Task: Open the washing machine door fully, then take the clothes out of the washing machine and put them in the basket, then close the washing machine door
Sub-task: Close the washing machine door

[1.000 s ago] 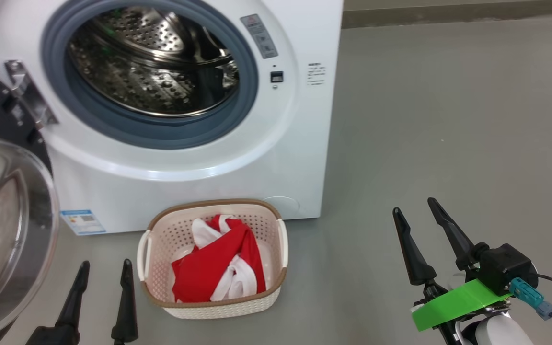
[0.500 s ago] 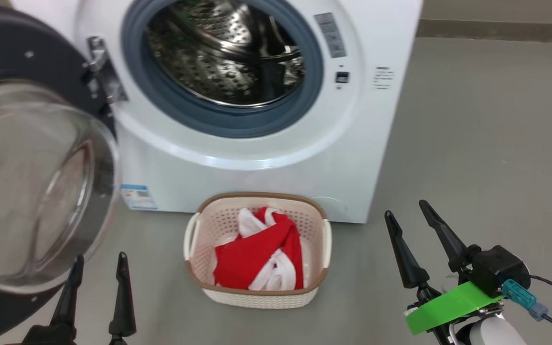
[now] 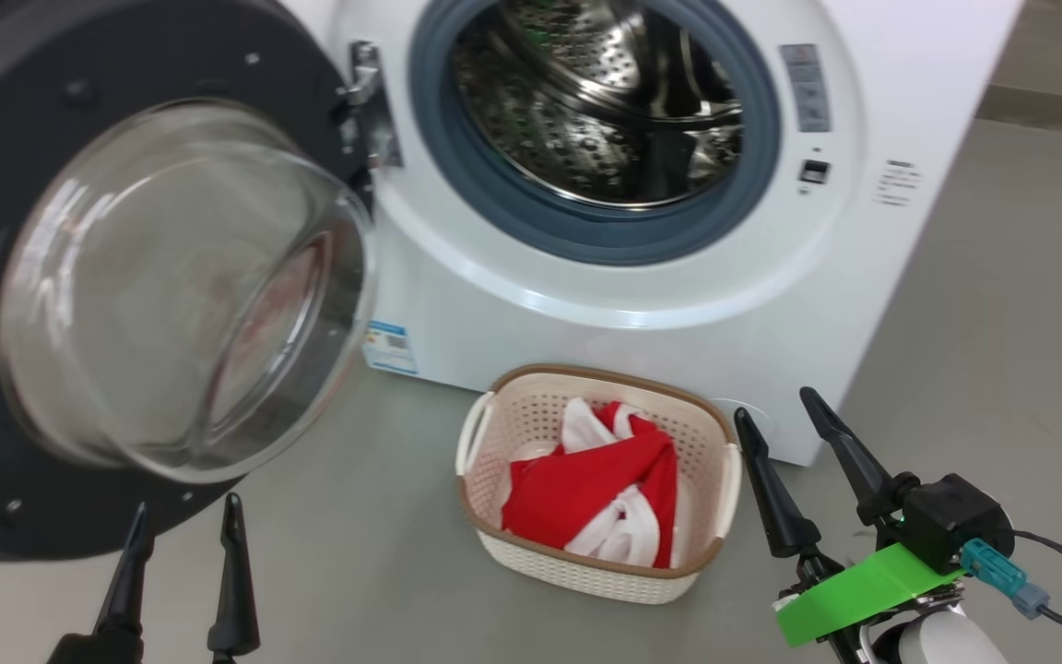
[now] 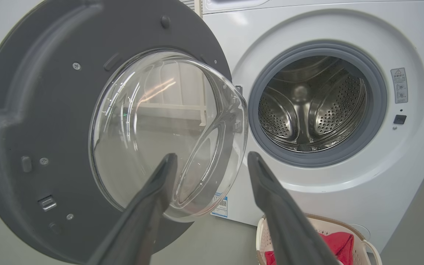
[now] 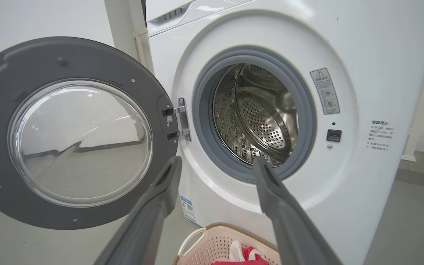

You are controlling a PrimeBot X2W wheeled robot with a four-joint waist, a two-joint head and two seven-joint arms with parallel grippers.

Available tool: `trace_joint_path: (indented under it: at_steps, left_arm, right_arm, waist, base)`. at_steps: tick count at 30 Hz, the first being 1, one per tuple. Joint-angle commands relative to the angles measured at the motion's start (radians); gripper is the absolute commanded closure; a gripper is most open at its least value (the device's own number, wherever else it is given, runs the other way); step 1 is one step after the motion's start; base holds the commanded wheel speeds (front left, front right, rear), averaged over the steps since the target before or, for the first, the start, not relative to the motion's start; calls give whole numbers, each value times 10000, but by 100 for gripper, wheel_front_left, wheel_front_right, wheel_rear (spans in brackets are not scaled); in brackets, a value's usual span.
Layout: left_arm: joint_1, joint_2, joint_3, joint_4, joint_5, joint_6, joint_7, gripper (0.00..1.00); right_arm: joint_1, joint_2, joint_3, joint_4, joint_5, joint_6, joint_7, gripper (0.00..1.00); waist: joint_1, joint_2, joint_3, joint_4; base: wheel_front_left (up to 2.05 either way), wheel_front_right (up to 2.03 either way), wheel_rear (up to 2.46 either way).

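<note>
Grey floor, apparently concrete, carries washing machine and basket.

Smooth grey floor; darker skirting band along its far right edge; plain white wall at rear left.

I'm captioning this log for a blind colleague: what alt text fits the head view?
A white washing machine stands with its black door swung wide open on the left, its steel drum apparently empty. On the grey floor before it, a cream basket holds red and white clothes. The left gripper and right gripper hover open at the bottom, empty.
</note>
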Motion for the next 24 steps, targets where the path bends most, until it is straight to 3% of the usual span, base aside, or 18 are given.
trace_joint_path:
  at_steps: [1,8,24]
  left_arm:
    - [-94,101,307,-323,95,71,-120,0]
    - [36,101,315,-331,149,129,-120,0]
    - [52,101,518,-477,25,383,-120,0]
  right_arm:
    - [-152,22,281,-233,8,67,-65,0]
    - [-12,22,352,-237,52,67,-65,0]
    - [-391,22,627,-94,-47,67,-65,0]
  waist:
    - [0,0,-71,545]
    - [0,0,-256,1214]
    - [0,0,-32,1333]
  base:
    - [0,0,0]
    - [0,0,0]
    - [0,0,0]
